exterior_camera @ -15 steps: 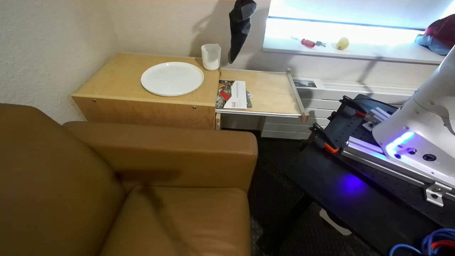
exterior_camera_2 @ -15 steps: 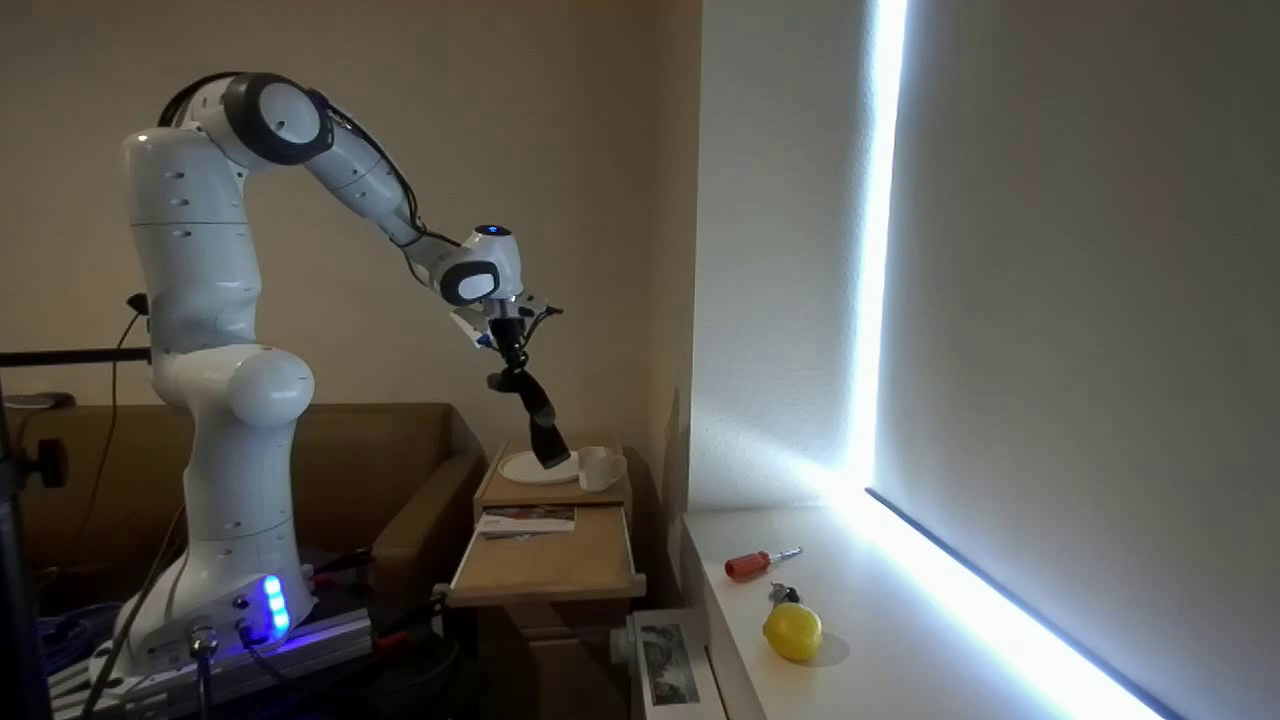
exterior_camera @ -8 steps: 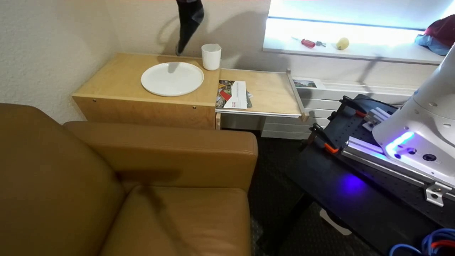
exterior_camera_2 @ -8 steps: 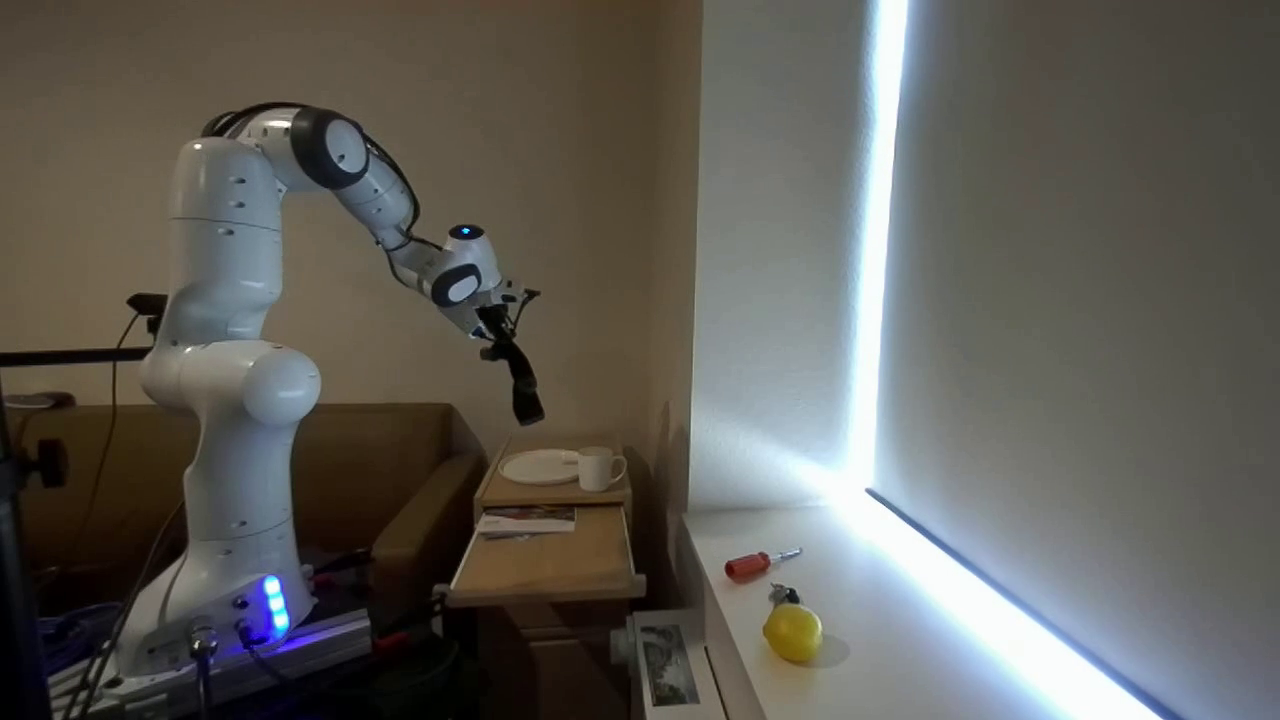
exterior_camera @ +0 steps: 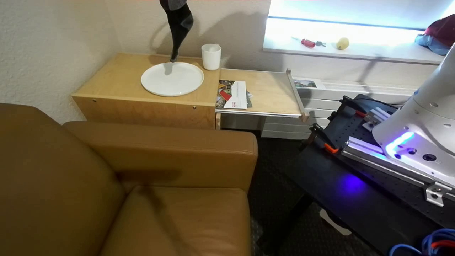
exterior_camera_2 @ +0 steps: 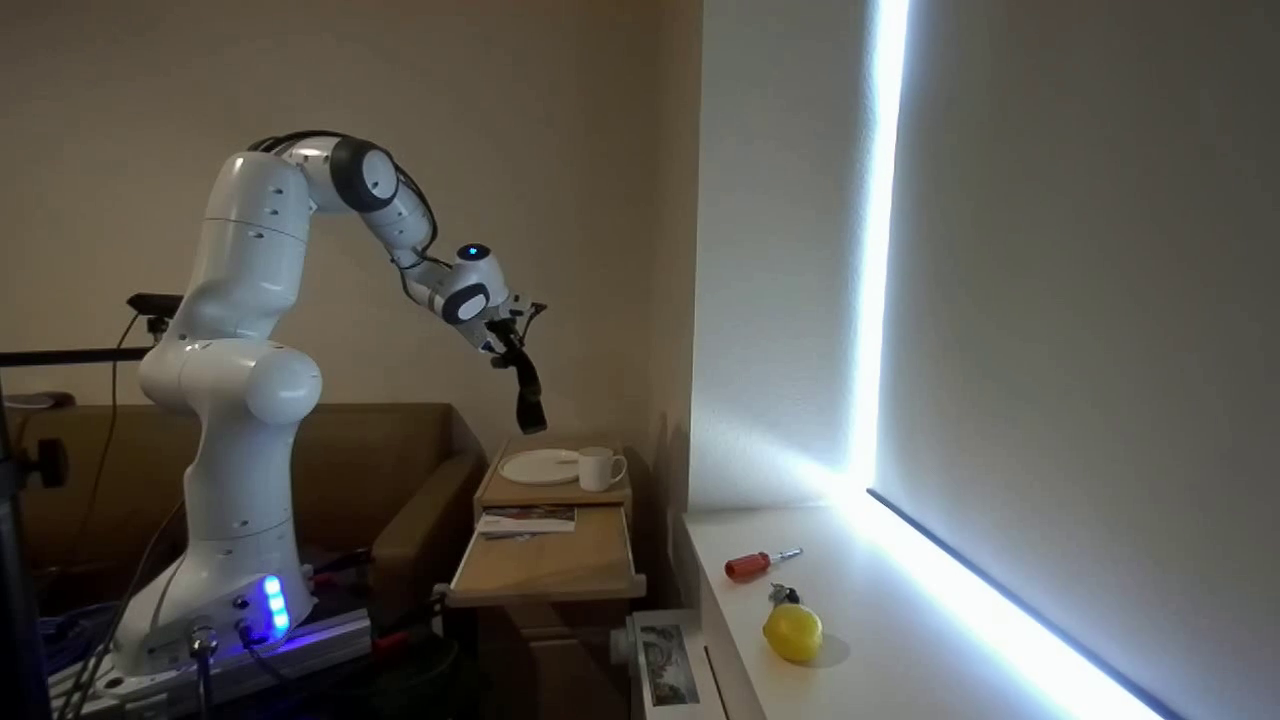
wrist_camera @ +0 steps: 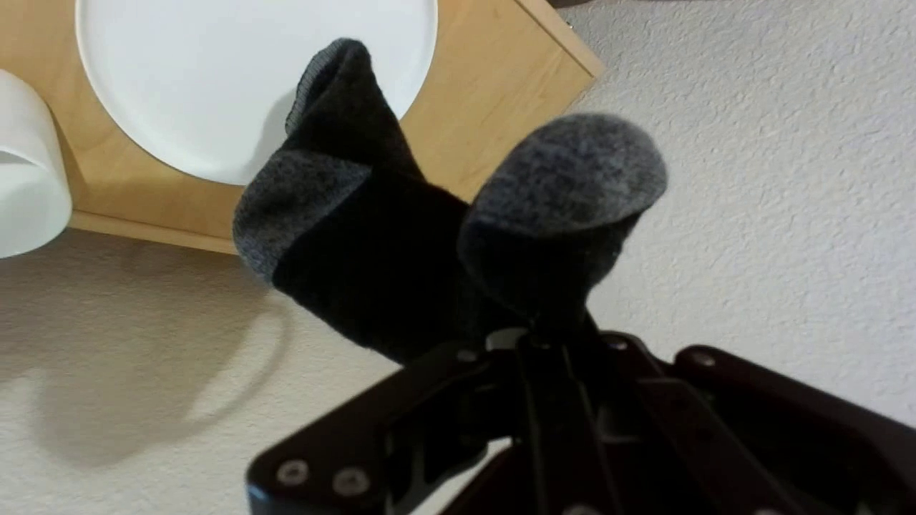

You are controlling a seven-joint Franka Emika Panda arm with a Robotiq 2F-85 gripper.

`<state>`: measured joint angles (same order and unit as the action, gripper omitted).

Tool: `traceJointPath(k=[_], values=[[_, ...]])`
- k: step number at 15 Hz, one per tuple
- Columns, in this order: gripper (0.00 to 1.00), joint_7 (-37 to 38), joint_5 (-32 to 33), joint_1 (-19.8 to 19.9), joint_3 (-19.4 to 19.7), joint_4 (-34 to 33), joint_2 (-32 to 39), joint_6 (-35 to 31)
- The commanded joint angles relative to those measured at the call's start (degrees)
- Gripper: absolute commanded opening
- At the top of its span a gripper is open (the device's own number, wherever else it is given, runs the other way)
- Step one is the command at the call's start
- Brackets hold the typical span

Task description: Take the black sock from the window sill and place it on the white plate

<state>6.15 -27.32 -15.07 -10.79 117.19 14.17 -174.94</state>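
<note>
The black sock (exterior_camera: 180,26), with grey patches, hangs limp from my gripper, which is outside the top of this exterior view. In an exterior view, my gripper (exterior_camera_2: 506,335) is shut on the sock (exterior_camera_2: 530,398) and holds it above the cabinet. The sock's lower end is a little above the white plate (exterior_camera: 172,81), near its back rim, not touching; its shadow falls on the plate. In the wrist view the jaws (wrist_camera: 547,340) pinch the sock (wrist_camera: 386,257), whose hanging end overlaps the plate (wrist_camera: 243,71). The window sill (exterior_camera: 373,51) is off to the side.
A white cup (exterior_camera: 211,58) stands right beside the plate on the wooden cabinet (exterior_camera: 106,80). Leaflets (exterior_camera: 237,95) lie on the pulled-out shelf (exterior_camera: 270,90). A screwdriver (exterior_camera_2: 748,567), keys (exterior_camera_2: 784,595) and a lemon (exterior_camera_2: 793,632) lie on the sill. A sofa (exterior_camera: 170,142) stands in front.
The arm has carried the sock leftward in an exterior view, from past the cup to over the plate's back edge. In the last half second the sock has come down slightly.
</note>
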Motion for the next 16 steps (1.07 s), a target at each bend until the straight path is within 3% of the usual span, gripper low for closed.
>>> traceJointPath(k=[1,4,5,7,10,11,12,13,16], values=[[0.01,2.16,-1.24,0.51,0.63,-2.07,3.46,1.48],[0.01,3.96,-1.72,0.58,0.19,-4.06,6.71,0.90],[0.01,6.85,1.65,1.45,-0.67,-4.70,7.98,0.26],[0.01,9.94,4.68,-0.17,1.61,-6.08,10.38,0.04],[0.01,14.21,8.76,-6.11,9.18,-7.64,13.15,0.02],[0.01,14.57,8.34,-5.98,8.71,-7.92,12.65,0.35],[0.01,13.91,9.09,-3.13,6.00,-5.84,11.75,-0.09],[0.06,14.22,9.32,-3.42,6.31,-6.11,12.20,-0.09],[0.01,14.51,9.39,-3.28,6.36,-6.86,13.34,0.46]])
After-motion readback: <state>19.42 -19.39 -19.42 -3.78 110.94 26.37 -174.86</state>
